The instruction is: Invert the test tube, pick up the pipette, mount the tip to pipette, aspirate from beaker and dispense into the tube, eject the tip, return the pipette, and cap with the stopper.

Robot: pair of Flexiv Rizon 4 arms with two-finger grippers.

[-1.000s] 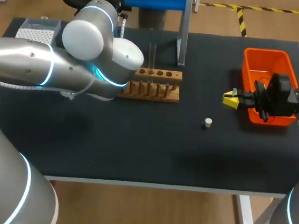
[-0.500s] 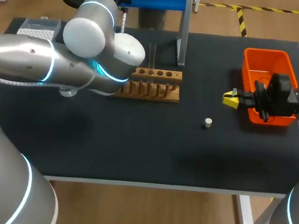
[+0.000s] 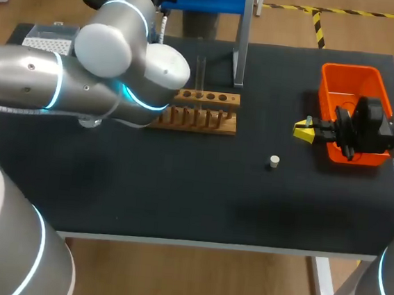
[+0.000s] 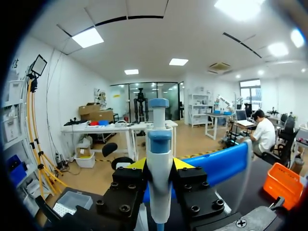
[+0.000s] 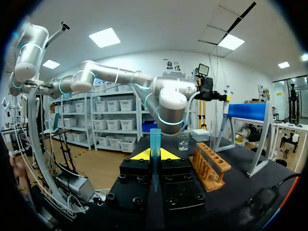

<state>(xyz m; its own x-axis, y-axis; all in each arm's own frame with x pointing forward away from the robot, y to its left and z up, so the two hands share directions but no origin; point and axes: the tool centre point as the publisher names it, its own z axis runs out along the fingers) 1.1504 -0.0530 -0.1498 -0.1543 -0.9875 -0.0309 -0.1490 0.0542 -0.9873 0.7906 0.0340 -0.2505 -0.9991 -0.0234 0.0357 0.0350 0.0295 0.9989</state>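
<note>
shifting a little upward, left arm with left gripper (image 4: 160, 165) clamped on the pipette (image 4: 159, 139), likely bound for tip mounting; right gripper (image 5: 155, 155) unmoved beside the bin (image 3: 351, 68), clamped on a blue tube (image 5: 155, 137).

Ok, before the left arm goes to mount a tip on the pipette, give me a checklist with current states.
1. Pipette clamped in left pincer: ok.
2. Pipette's lower end bare of a tip: cannot tell, hidden.
3. Tip box on the table near the left arm: ok.
4. Clear tube upright in wooden rack: ok.
5. Right pincer away from the tip box, shut on a blue tube: ok.
6. Stopper lying loose on table: ok.
</note>
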